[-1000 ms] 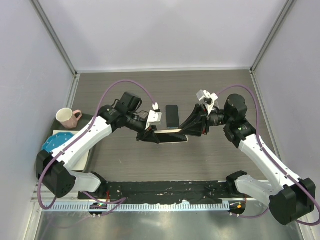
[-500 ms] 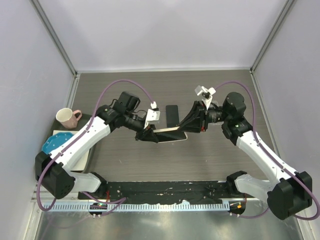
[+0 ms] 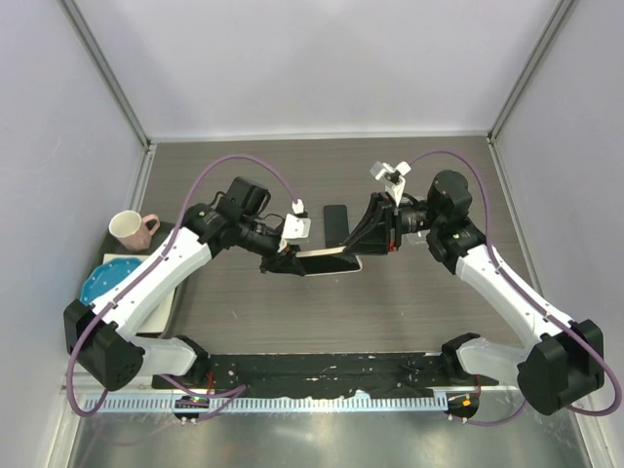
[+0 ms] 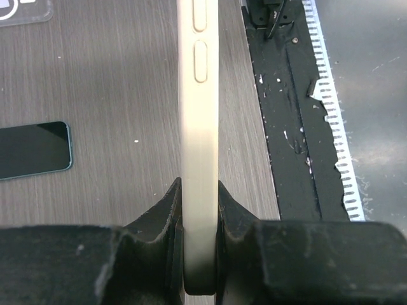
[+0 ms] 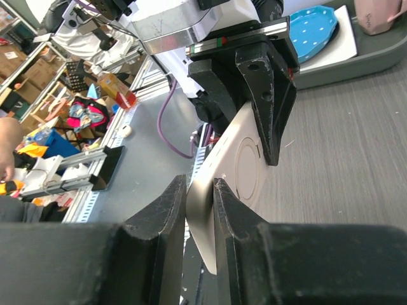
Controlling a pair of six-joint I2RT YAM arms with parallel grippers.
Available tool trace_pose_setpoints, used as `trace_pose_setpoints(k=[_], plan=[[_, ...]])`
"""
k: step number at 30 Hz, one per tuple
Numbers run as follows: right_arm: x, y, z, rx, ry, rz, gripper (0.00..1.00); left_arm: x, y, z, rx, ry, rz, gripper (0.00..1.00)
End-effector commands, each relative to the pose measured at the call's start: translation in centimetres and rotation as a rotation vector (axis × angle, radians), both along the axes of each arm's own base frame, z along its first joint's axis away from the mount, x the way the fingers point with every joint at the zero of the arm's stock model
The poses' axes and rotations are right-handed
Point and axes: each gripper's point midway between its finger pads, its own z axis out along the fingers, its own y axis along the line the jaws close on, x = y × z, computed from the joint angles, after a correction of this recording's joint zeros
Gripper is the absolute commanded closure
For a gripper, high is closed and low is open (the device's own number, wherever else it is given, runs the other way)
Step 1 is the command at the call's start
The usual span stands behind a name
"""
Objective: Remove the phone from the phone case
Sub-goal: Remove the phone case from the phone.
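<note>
The left gripper [image 4: 199,190] and right gripper [image 5: 198,184] each pinched one end of the cream case [image 3: 327,259], held edge-on over the table [image 3: 244,312]. A dark phone [image 3: 336,225] lay flat just beyond it, cut off in the left wrist view. The inside of the case showed in the top view.

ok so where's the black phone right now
Top view: the black phone lies flat on the table near the centre, just behind the cream case gripped between the left gripper and the right gripper.
</note>
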Motion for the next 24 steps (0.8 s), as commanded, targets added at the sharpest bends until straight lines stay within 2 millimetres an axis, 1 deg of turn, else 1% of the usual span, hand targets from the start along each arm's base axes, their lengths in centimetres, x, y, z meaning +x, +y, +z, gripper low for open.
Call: trace_pose_setpoints(k=[1, 2, 4, 7, 12, 17, 21, 24], plan=[[-1.9, 0.5, 2.5, 0.000, 0.016, 0.111, 0.89, 0.9, -0.7, 2.2, -0.030, -0.188, -0.043, 1.00], [-1.9, 0.6, 2.6, -0.001, 0.020, 0.116, 0.94, 0.7, -0.7, 2.3, -0.026, -0.197, -0.051, 1.00], [-2.0, 0.8, 2.7, -0.003, 0.024, 0.121, 0.99, 0.8, -0.7, 2.6, -0.012, -0.216, -0.055, 1.00], [-2.0, 1.0, 2.4, -0.008, 0.034, 0.133, 0.99, 0.6, -0.9, 3.2, 0.000, -0.245, -0.073, 1.00], [-1.9, 1.3, 1.9, -0.020, 0.060, 0.152, 0.99, -0.2, -1.1, 4.3, -0.003, -0.288, -0.119, 1.00], [-1.6, 1.5, 1.2, -0.027, 0.060, 0.157, 0.99, -1.5, -1.3, 5.0, -0.028, -0.286, -0.171, 1.00], [-1.0, 1.8, 0.5, -0.029, 0.059, 0.137, 0.99, -2.8, -1.2, 6.3, -0.069, -0.275, -0.209, 1.00], [-0.5, 2.0, -0.1, -0.017, 0.033, 0.092, 0.99, -3.4, -1.1, 7.1, -0.093, -0.264, -0.221, 1.00]])
